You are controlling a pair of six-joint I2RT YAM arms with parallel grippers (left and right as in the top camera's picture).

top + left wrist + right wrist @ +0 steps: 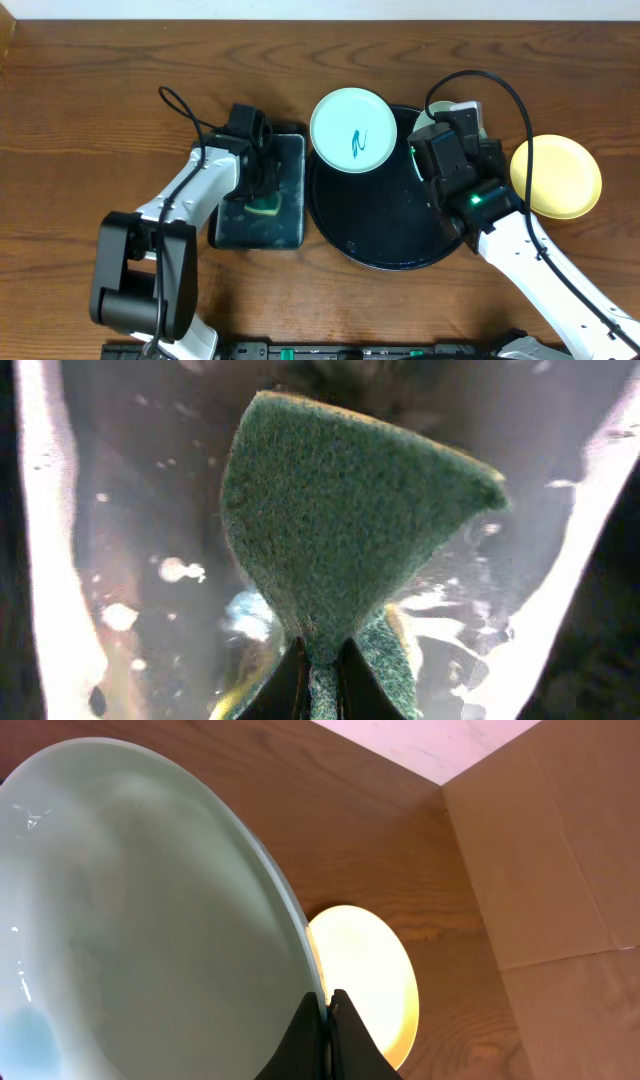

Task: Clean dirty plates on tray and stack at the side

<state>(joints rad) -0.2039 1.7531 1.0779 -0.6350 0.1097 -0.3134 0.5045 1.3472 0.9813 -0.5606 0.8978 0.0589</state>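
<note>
1. Left gripper (258,172): reaching down onto the rectangular black tray (290,225), jaws pinching together on the middle of the green sponge (340,540), sponge bending into a cone above the fingertips.
2. Squiggle-marked mint plate (352,131): lying face up at the upper-left edge of the round black tray (380,225), overlapping its rim, teal mark showing at centre.
3. Right gripper (325,1020): hanging over the right side of the round black tray, jaws clamping tight on the rim of the plain mint plate (140,920), holding it steeply tilted.
4. Pale yellow plate (556,177): lying flat on the wooden table (90,90), off the round black tray to its right.
</note>
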